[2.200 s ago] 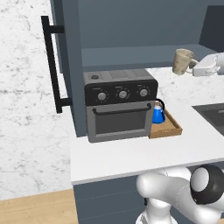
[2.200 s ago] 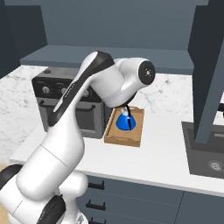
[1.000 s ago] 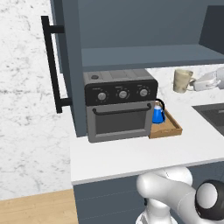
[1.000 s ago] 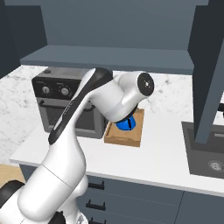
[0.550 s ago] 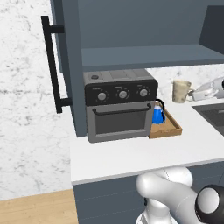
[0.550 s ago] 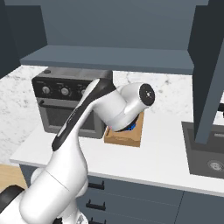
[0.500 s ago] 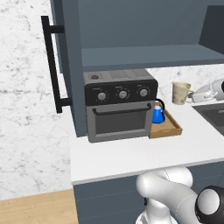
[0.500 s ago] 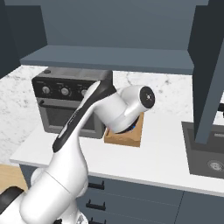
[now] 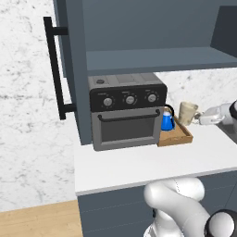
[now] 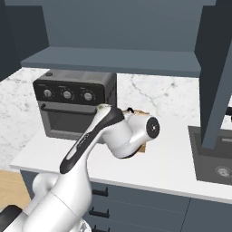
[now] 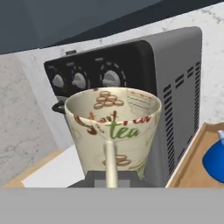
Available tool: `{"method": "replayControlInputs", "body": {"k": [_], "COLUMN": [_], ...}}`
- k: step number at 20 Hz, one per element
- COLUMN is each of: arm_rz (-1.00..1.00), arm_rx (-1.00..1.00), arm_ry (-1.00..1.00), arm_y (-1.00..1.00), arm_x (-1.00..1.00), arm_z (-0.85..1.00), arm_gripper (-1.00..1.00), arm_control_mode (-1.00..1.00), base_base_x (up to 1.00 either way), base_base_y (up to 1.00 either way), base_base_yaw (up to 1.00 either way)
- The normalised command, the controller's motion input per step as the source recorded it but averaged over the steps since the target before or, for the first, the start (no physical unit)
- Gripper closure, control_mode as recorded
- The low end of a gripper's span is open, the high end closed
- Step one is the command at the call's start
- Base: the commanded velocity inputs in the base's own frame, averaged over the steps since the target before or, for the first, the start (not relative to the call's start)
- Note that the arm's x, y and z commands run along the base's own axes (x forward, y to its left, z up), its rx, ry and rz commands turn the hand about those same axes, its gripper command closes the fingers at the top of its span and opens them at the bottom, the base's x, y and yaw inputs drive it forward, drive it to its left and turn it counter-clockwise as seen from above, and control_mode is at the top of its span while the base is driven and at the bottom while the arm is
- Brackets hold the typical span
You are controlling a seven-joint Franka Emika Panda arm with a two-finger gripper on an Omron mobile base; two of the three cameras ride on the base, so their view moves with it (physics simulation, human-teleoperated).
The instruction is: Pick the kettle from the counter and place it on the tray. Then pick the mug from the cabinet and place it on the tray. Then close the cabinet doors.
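My gripper (image 9: 198, 118) is shut on the handle of the beige mug (image 9: 187, 112), which hangs upright just above the right end of the wooden tray (image 9: 179, 138). The blue kettle (image 9: 167, 121) stands on the tray's left end, next to the toaster oven. In the hand view the mug (image 11: 115, 127), printed with "tea", fills the middle, with its handle toward my gripper (image 11: 109, 177). The kettle (image 11: 215, 160) and the tray (image 11: 190, 164) show at the lower right. The cabinet (image 9: 152, 60) stands open above the white counter (image 9: 148, 164), its left door (image 9: 69, 69) swung out.
A black-and-grey toaster oven (image 9: 127, 115) sits on the counter left of the tray. The cabinet's right door (image 10: 218, 77) hangs open over a dark sink (image 10: 214, 156). My arm (image 10: 120, 136) crosses in front of the tray in the right base view.
The gripper has carried the mug down from shelf height and a little left, to just above the tray's right end. The kettle and tray have not moved.
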Motion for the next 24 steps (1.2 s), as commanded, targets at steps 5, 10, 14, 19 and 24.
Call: {"method": "replayControlInputs", "body": {"k": [5, 10, 14, 19, 24], "arm_rz": [0.0, 0.0, 0.0, 0.0, 0.0], "arm_rx": [0.04, 0.0, 0.01, 0.02, 0.01], "arm_ry": [0.05, 0.05, 0.04, 0.01, 0.01], "arm_y": [0.0, 0.0, -0.07, -0.23, -0.23], "arm_x": [0.0, 0.0, 0.01, 0.06, 0.13], "arm_z": [-0.22, -0.01, -0.06, -0.21, -0.19], "arm_gripper": [1.0, 1.0, 1.0, 1.0, 1.0], "arm_control_mode": [-1.0, -1.0, -1.0, -1.0, -1.0], "base_base_x": [0.0, 0.0, 0.0, 0.0, 0.0], "base_base_y": [0.0, 0.0, 0.0, 0.0, 0.0], "base_base_yaw": [0.0, 0.0, 0.0, 0.0, 0.0]}}
